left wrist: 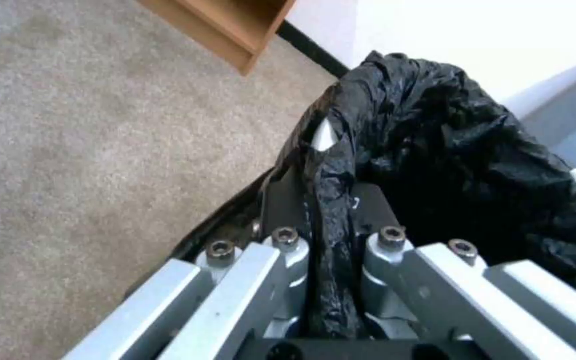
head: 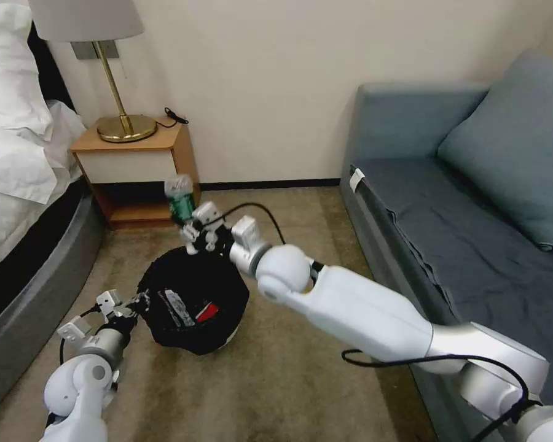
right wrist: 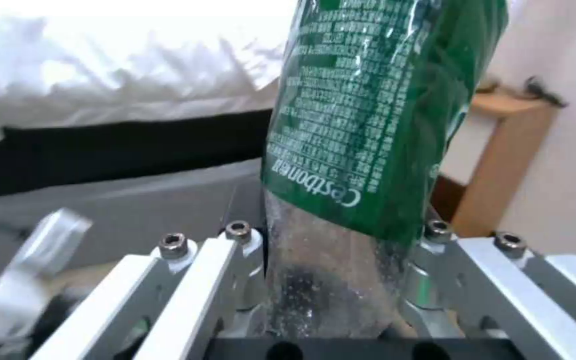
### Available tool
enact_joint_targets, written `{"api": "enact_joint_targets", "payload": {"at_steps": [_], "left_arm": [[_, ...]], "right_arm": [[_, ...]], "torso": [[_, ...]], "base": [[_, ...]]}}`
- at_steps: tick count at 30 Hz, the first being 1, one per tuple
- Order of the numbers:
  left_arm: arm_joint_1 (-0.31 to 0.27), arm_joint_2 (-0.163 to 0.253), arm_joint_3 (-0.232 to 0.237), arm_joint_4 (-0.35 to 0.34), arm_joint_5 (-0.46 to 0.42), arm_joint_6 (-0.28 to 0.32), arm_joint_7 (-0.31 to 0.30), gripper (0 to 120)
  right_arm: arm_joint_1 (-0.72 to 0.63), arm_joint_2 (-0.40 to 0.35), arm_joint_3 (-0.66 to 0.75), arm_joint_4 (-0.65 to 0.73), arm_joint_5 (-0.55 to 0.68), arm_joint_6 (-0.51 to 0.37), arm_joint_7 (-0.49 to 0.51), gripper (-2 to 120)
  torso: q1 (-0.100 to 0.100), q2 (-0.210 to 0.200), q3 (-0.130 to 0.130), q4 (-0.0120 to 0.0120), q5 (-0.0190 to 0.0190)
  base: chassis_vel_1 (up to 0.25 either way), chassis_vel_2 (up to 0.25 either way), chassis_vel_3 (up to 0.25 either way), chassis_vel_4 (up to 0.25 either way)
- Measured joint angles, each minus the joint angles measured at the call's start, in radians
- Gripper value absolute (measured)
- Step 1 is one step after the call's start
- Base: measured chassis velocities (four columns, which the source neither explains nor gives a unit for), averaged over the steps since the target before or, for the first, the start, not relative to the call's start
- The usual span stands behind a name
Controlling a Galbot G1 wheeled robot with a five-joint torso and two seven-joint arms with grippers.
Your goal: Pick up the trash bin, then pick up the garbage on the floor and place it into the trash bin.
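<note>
Closest to the robot, the left gripper (head: 131, 304) has its fingers pinched tight on the left edge of the trash bin (head: 193, 301), a fold of the black liner squeezed between the two pads, as the left wrist view shows. The bin looks lifted and tipped, its mouth turned up toward the robot and its white base rim peeking out low on the far-right side; I'd judge it is held that way to offer a wide opening for whatever gets dropped in. Inside the crinkly bag I can make out a pale wrapper (head: 179, 307) and a red scrap (head: 207, 313) lying against the liner.

Just beyond the bin's far rim, the right gripper (head: 189, 228) hangs in the air with its fingers closed on the lower end of a clear plastic bottle (head: 179, 197). The bottle stands roughly upright above the gripper, green label wrapped round its middle, white print running along it, the clear part looking scuffed or beaded where the fingers clamp it. It sits above and slightly past the bin's opening, not yet inside. Held by one end, it seems ready to be let go over the bag.

Farther off, a wooden nightstand (head: 135, 166) with a brass lamp (head: 120, 92) stands against the wall, the bed (head: 18, 184) to the left and a blue sofa (head: 461, 202) to the right, beige carpet (head: 301, 380) underneath.
</note>
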Motion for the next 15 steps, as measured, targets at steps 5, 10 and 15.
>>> {"api": "enact_joint_targets", "payload": {"at_steps": [5,10,15], "left_arm": [[-0.003,-0.008,0.001,-0.004,-0.001,0.000,0.000,5],[-0.005,-0.015,0.004,-0.006,-0.001,0.000,-0.001,5],[-0.005,-0.018,0.005,-0.009,-0.001,0.001,-0.002,5]], "right_arm": [[-0.048,-0.005,-0.028,0.003,-0.029,0.004,-0.016,25],[-0.096,0.005,-0.053,-0.001,-0.064,0.004,-0.022,25],[-0.106,0.013,-0.079,-0.005,-0.074,0.002,-0.028,25]], "torso": [[0.000,0.000,0.000,-0.0001,0.0000],[0.000,0.000,0.000,-0.0001,0.0000],[0.000,0.000,0.000,0.0000,0.0000]], "base": [[0.000,0.000,0.000,0.000],[0.000,0.000,0.000,0.000],[0.000,0.000,0.000,0.000]]}}
